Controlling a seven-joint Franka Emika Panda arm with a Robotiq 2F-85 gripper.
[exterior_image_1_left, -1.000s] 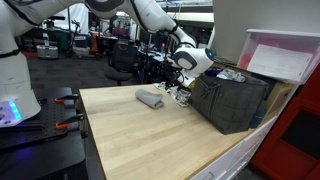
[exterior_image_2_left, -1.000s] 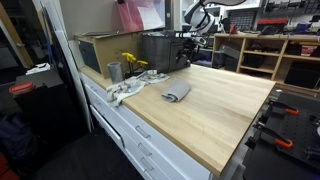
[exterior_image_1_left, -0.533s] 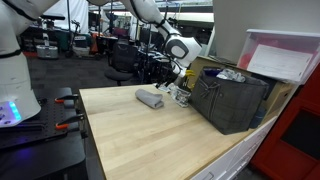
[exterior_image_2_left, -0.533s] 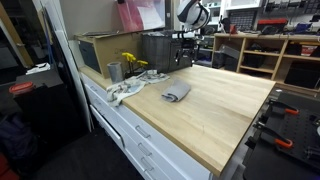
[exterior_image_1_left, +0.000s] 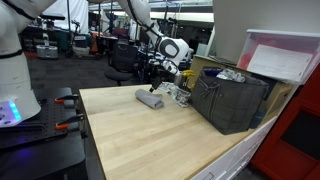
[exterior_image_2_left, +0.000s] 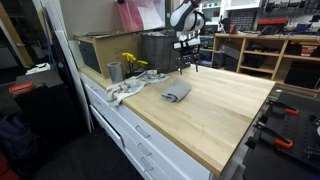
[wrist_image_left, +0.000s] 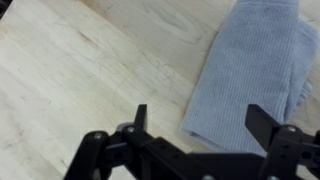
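In an exterior view I see a dark crate (exterior_image_2_left: 158, 50) at twelve o'clock on the wooden table (exterior_image_2_left: 225, 115), a metal cup (exterior_image_2_left: 114, 72) and white rag (exterior_image_2_left: 124, 91) at nine o'clock.

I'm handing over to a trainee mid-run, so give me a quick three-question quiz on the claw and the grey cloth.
1. True or false: the claw is shut on the grey cloth.
2. What does the cloth lie on? A) the wooden table B) a shelf C) the floor
3. Fill in: the claw hangs ___ the cloth, not touching it.

Key: 1 false, the claw is open and empty; 2 A; 3 above.
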